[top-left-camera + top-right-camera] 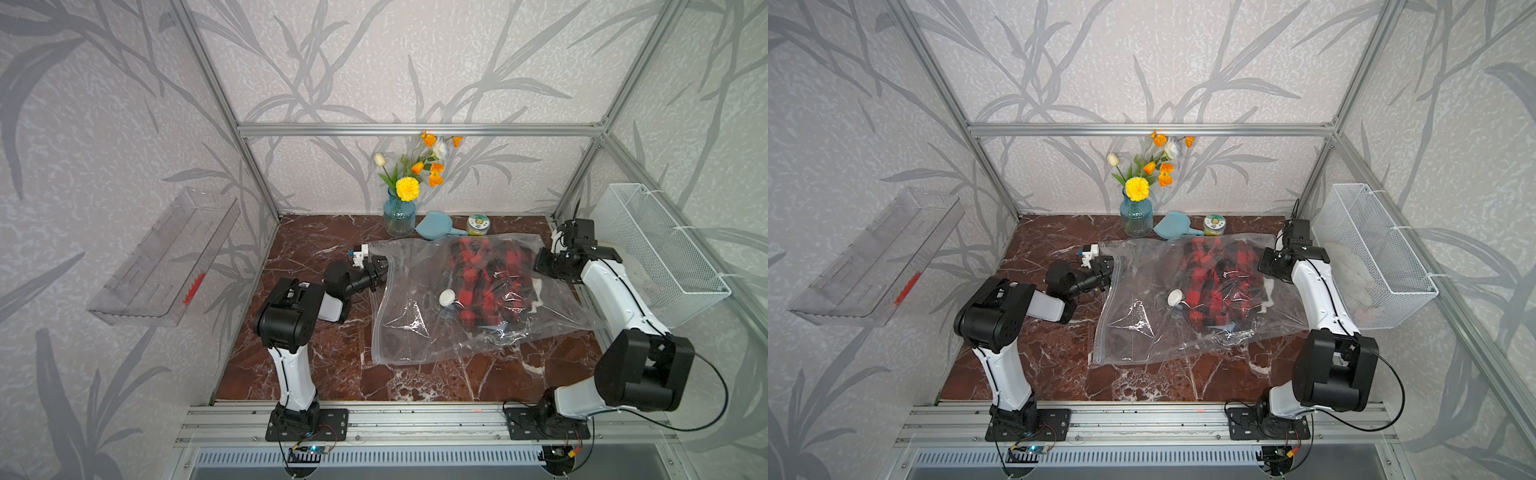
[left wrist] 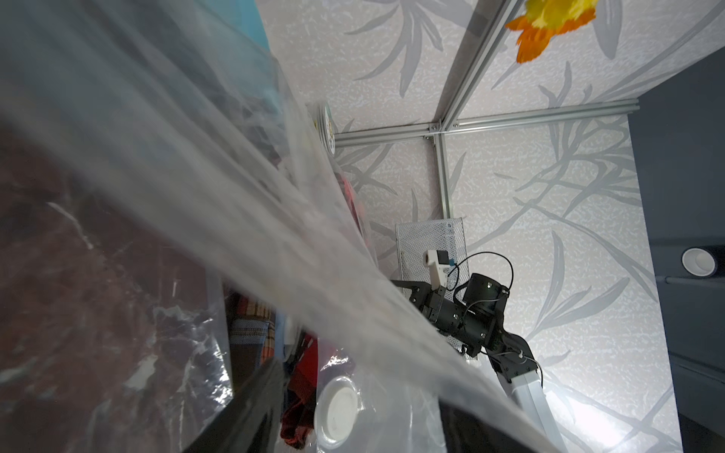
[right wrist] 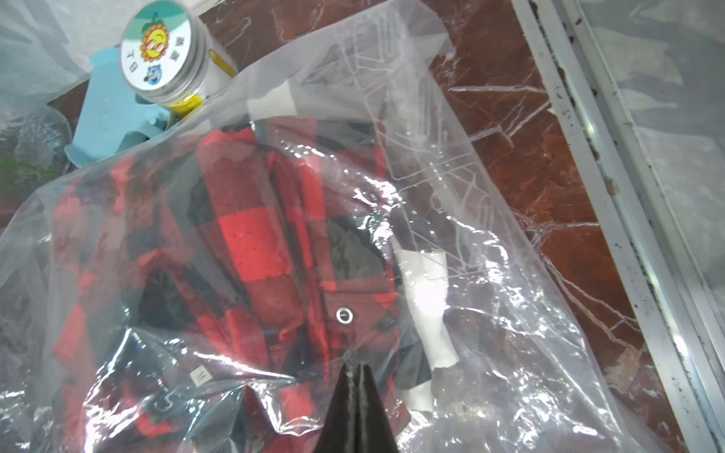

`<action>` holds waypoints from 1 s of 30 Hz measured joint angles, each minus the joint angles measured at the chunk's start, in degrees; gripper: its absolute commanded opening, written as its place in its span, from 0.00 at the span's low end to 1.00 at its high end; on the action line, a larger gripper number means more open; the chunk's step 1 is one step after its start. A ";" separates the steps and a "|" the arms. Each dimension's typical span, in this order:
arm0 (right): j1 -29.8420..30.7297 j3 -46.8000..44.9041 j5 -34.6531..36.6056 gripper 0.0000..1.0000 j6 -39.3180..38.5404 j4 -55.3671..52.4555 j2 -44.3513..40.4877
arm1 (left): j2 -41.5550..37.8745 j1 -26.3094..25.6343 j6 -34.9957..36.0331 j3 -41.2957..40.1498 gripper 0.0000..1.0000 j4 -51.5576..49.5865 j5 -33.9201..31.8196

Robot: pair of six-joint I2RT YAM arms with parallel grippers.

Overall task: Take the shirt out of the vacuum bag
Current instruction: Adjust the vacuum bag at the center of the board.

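Observation:
The vacuum bag point(image 1: 409, 332) point(image 1: 1129, 332), clear and crinkly, lies across the marble tabletop with its round white valve point(image 1: 447, 297) point(image 2: 337, 408) facing up. A red-and-black plaid shirt point(image 1: 484, 282) point(image 3: 243, 243) sits inside its right half. My left gripper point(image 1: 380, 270) point(image 2: 359, 386) is at the bag's left edge. Its jaws stand apart, and a raised sheet of film runs across them. My right gripper point(image 1: 544, 270) point(image 3: 355, 368) is over the bag's right side above the shirt. Its fingers are pressed together on nothing, above the film.
At the back stand a blue glass vase of flowers point(image 1: 398, 216), a light blue object point(image 1: 434, 224) and a small lidded jar point(image 1: 478, 224). A white wire basket point(image 1: 660, 257) hangs on the right wall, a clear plastic shelf point(image 1: 166, 257) on the left wall.

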 measured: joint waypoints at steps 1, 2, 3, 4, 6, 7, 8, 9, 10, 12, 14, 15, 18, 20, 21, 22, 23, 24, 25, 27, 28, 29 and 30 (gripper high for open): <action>-0.17 0.00 1.01 0.62 0.13 -0.35 0.37 | 0.00 0.39 0.00 0.00 0.63 0.02 0.00; -0.44 0.00 2.34 0.66 0.13 -0.90 0.98 | 0.00 0.50 -0.02 0.00 0.64 0.15 0.00; -0.74 0.00 3.48 0.69 0.07 -1.33 1.53 | 0.00 0.42 -0.04 0.00 0.64 0.28 0.00; -1.07 0.00 4.76 0.71 0.09 -1.84 2.34 | 0.00 0.22 -0.09 0.00 0.64 0.37 0.02; -1.79 0.00 7.50 0.76 0.07 -2.67 4.04 | 0.00 -0.24 -0.22 0.04 0.64 0.55 0.17; -2.25 -0.04 8.83 0.77 0.04 -2.82 4.90 | 0.00 -0.55 -0.26 0.13 0.64 0.57 0.24; -2.67 -0.13 9.81 0.82 0.13 -2.86 5.44 | 0.00 -0.92 -0.26 0.26 0.64 0.57 0.31; -3.08 -0.26 10.75 0.84 0.13 -2.93 5.77 | 0.00 -1.29 -0.26 0.37 0.64 0.52 0.39; -3.50 -0.33 11.74 0.84 -0.04 -3.04 5.95 | 0.00 -1.86 -0.26 0.59 0.64 0.48 0.48; -4.22 -0.33 13.25 0.90 -0.31 -3.08 6.19 | 0.00 -2.86 -0.24 0.90 0.64 0.48 0.70; -4.90 -0.33 14.78 0.93 -0.70 -3.06 6.56 | 0.00 -3.78 -0.22 0.94 0.64 0.46 0.83; -5.33 -0.33 15.10 0.93 -0.79 -3.02 6.78 | 0.00 -4.11 -0.22 0.94 0.64 0.44 0.83; -7.19 -0.35 14.38 0.93 -1.09 -2.47 8.07 | 0.00 -4.72 -0.22 0.94 0.64 0.46 0.85; -8.79 -0.35 12.81 0.94 -1.46 -1.97 9.51 | 0.00 -4.94 -0.22 0.94 0.64 0.46 0.85; -9.35 -0.35 11.76 0.94 -1.62 -1.84 10.45 | 0.00 -4.96 -0.24 0.94 0.64 0.46 0.85; -10.05 -0.35 10.29 0.94 -1.66 -1.64 11.58 | 0.00 -4.96 -0.22 0.94 0.64 0.46 0.85; -10.69 -0.35 8.55 0.94 -1.68 -1.42 12.94 | 0.00 -4.96 -0.22 0.96 0.64 0.46 0.85; -11.13 -0.37 7.13 0.93 -1.68 -1.20 14.23 | 0.00 -4.96 -0.22 0.96 0.64 0.46 0.85; -11.50 -0.44 5.49 0.91 -1.66 -0.90 15.58 | 0.00 -4.96 -0.22 0.98 0.64 0.46 0.85; -12.02 -0.79 2.25 0.83 -1.70 -0.17 17.81 | 0.00 -4.90 -0.22 0.98 0.64 0.46 0.85; -12.17 -1.22 0.59 0.73 -1.66 0.44 18.73 | 0.00 -4.94 -0.22 0.98 0.64 0.46 0.85; -12.46 -1.81 -1.49 0.63 -1.51 1.07 19.43 | 0.00 -4.96 -0.22 0.98 0.64 0.46 0.85; -12.70 -2.25 -3.04 0.54 -1.75 1.49 19.80 | 0.00 -4.98 -0.22 0.98 0.64 0.44 0.85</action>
